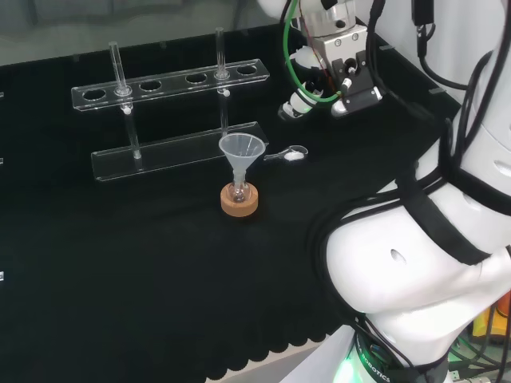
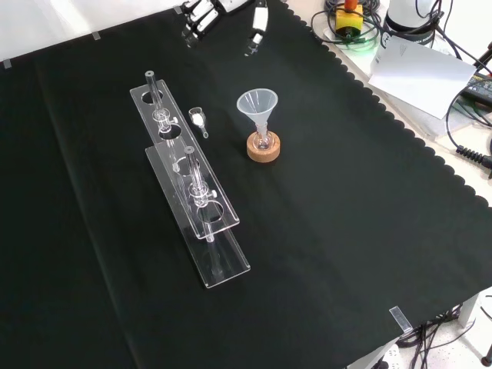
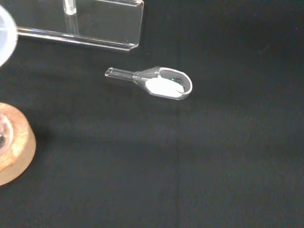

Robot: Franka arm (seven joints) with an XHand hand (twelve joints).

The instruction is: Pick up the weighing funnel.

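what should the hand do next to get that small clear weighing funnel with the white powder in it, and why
Probably lower the black and white hand straight down toward the small clear weighing funnel. The hand hangs above it with open fingers, holding nothing. The funnel lies by itself on the black cloth, touching neither the clear plastic rack nor the cork ring, so a descent looks unobstructed.

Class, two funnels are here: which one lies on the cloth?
The small weighing funnel, holding white powder; the big funnel stands upright in a flask.
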